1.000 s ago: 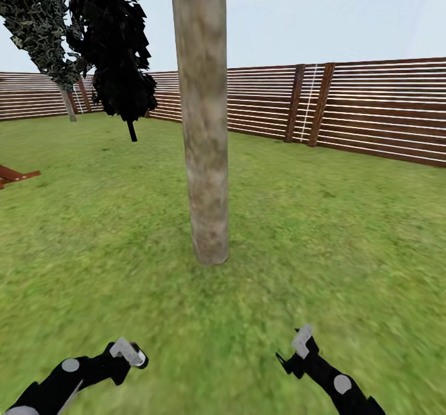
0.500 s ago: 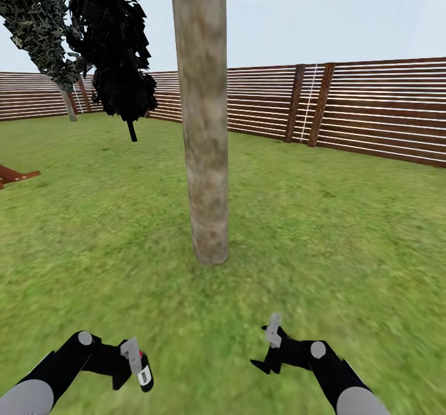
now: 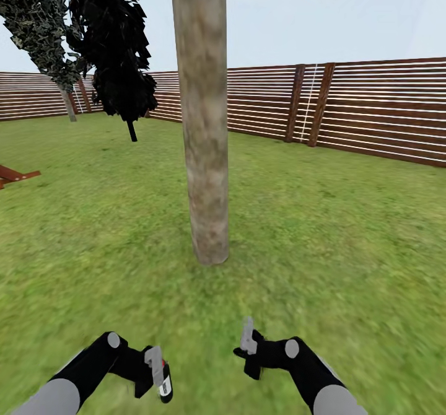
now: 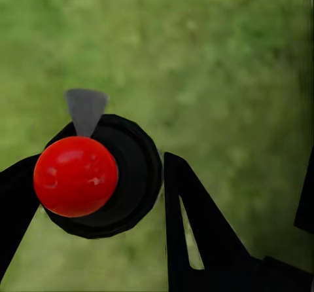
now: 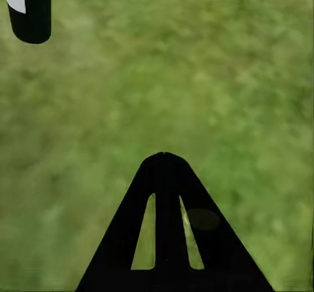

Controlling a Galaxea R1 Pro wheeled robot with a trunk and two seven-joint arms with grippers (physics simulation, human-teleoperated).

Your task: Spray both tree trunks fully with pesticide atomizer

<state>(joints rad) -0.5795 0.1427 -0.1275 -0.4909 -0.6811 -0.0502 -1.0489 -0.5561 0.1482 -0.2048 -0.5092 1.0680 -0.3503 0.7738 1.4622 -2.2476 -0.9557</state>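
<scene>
Head view shows the left gripper [image 3: 155, 371] holding the atomizer [image 3: 165, 383] low over the grass [image 3: 347, 235], the tree trunk [image 3: 203, 124] straight ahead, so spraying well likely means raising and aiming the nozzle at the trunk. Left wrist view shows the fingers [image 4: 196, 233] closed against the atomizer's black body under its red cap [image 4: 75, 176]; the nozzle direction is hard to read. Right wrist view shows the right gripper [image 5: 163, 167] closed on nothing, the atomizer's base cut off at the edge.
</scene>
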